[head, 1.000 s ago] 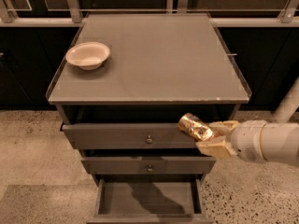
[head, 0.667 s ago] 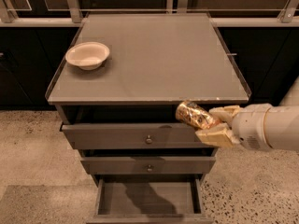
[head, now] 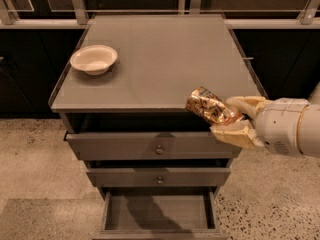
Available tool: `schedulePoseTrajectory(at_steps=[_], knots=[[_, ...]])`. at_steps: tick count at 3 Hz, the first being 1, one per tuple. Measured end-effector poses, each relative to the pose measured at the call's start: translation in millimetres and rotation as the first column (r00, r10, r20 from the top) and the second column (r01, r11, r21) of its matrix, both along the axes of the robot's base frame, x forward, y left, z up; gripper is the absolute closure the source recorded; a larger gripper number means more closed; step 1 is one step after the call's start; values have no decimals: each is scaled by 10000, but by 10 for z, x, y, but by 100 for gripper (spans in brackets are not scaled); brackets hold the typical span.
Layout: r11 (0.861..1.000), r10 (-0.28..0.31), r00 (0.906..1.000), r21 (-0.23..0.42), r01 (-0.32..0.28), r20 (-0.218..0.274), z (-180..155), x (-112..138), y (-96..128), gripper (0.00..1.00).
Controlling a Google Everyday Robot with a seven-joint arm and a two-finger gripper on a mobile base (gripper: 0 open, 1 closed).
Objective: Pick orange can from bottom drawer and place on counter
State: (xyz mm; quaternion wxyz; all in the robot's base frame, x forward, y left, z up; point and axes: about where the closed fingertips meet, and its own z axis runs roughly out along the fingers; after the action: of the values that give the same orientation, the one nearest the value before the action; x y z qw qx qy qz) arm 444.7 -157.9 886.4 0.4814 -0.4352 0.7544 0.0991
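1. I am holding the can [head: 210, 105] in the end effector [head: 224, 117], whose two fingers are pinching its rear half from above and below. The can is hanging tilted, almost on its side, at the front right corner of the surface [head: 165, 59]. Its free end is just crossing the front edge in this view.
2. I am reading the step in hand as the carry onto the surface: the can is out of the drawer and not yet set down.
3. To do this well, I am planning to bring the can further in from the front edge. I am also planning to turn the wrist so its base faces down before lowering. Letting go while it is tilted this close to the edge is likely to send it rolling off toward the drawers.
4. I am aiming for the bare right half, well apart from the bowl [head: 94, 59] sitting near the left edge toward the back left corner.
5. The bowl is showing nothing inside.
6. The bottom drawer [head: 160, 213] is standing pulled out, and its tray is showing only shadow. The two knobbed drawers [head: 156, 147] above are standing slightly ajar, and I cannot tell what they are holding.
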Motion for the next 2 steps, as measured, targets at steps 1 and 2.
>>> schedulePoseTrajectory(at_steps=[1,2], knots=[[10000,8,9999,-58,-8,144,30,-13,-5,100],[9997,-118,9996,204,123,-272,-180,7,37,100]])
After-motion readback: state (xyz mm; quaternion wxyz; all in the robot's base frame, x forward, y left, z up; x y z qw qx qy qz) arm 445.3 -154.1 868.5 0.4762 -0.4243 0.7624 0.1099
